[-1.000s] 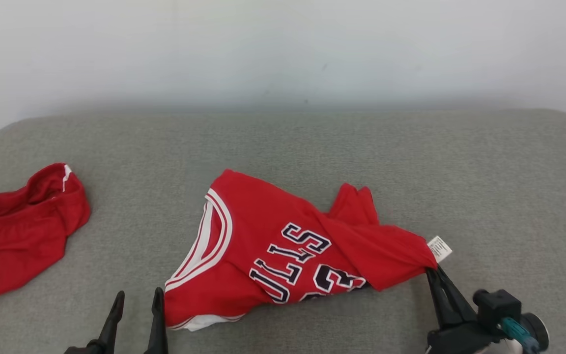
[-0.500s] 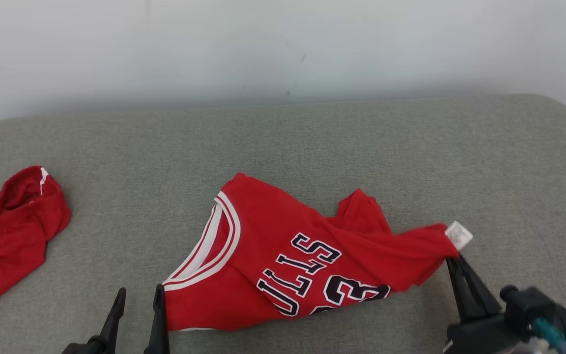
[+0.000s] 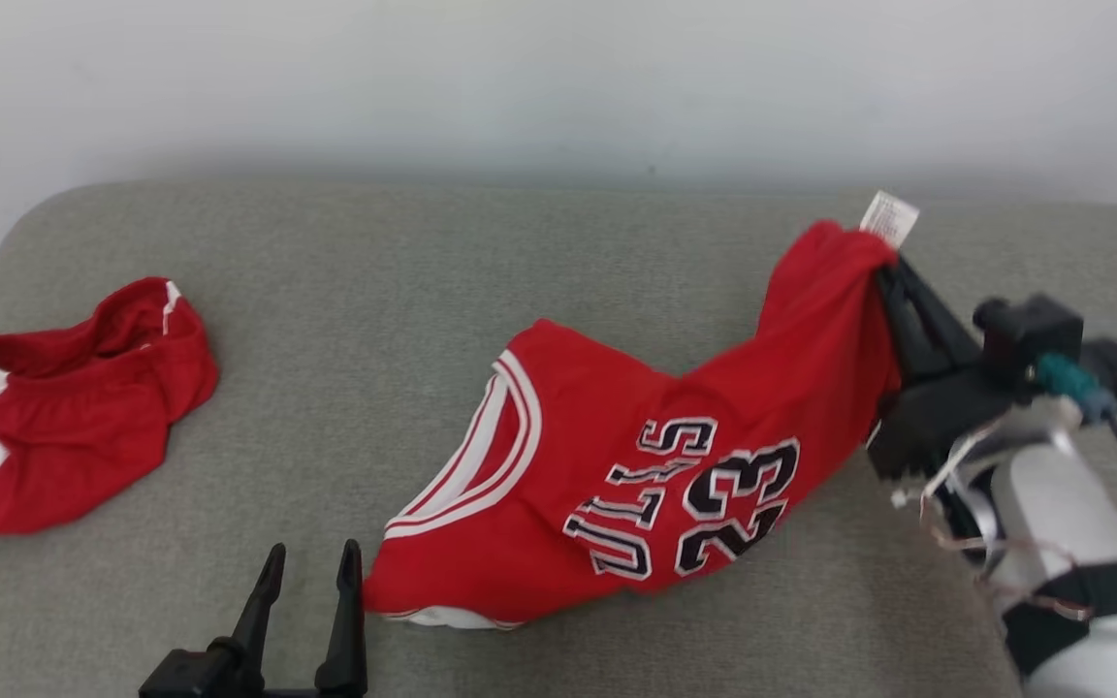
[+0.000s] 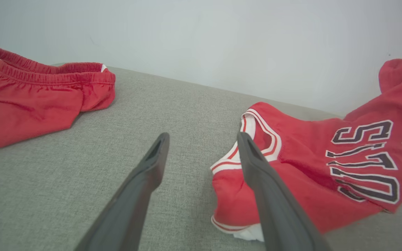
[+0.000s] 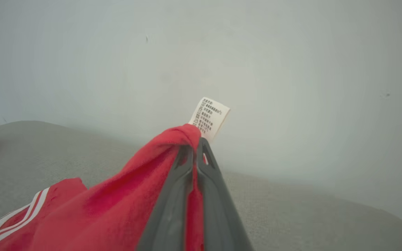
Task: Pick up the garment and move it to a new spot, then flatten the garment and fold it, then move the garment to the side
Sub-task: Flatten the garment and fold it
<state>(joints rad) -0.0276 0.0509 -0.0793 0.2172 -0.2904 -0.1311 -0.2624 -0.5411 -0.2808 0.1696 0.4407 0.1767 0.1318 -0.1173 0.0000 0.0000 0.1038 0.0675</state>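
The garment (image 3: pixel 617 456) is a red jersey with white trim and dark lettering, lying crumpled on the grey couch seat (image 3: pixel 423 291). My right gripper (image 3: pixel 883 276) is shut on the jersey's corner by its white care label (image 3: pixel 889 217) and holds that corner lifted above the seat; in the right wrist view the red cloth (image 5: pixel 145 198) is pinched between the shut fingers (image 5: pixel 173 209) under the label (image 5: pixel 208 116). My left gripper (image 3: pixel 311 567) stands open low at the front, just left of the jersey's near edge (image 4: pixel 243 209), holding nothing.
Red shorts with white stripes (image 3: pixel 64 407) lie crumpled at the seat's left end, also in the left wrist view (image 4: pixel 37 97). A pale wall (image 3: pixel 558 87) runs behind the couch. Bare grey cushion lies between shorts and jersey.
My right gripper has lifted the jersey's labelled corner up and back, pulling the cloth taut and off the seat. The head camera has shifted. My left gripper stays open in place.
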